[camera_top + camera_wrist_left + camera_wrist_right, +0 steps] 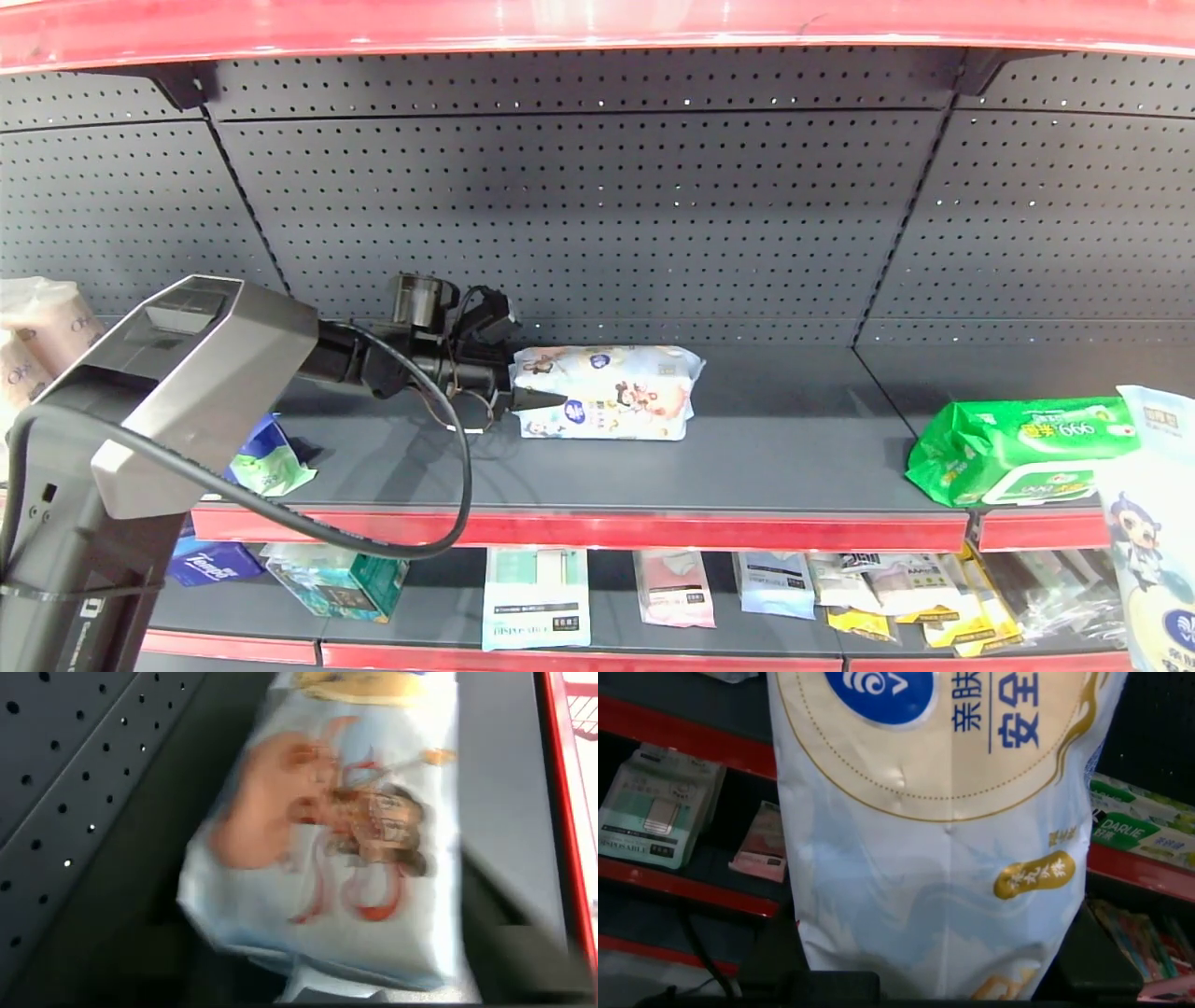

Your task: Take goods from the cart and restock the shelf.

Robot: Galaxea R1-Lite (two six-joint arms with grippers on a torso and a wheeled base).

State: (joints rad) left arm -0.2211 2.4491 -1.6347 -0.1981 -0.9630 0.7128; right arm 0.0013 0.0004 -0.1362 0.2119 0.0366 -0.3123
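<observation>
My left end effector (530, 390) is right up against the left end of the cartoon pack (616, 392). That pack lies flat on the shelf (766, 457), about mid-span. Honestly can't tell if it's clamped on or let go. The right end effector (952, 985) is clamped on a second pack (1153, 541), held upright out in front of the shelf, near the green pack (1018, 448).
</observation>
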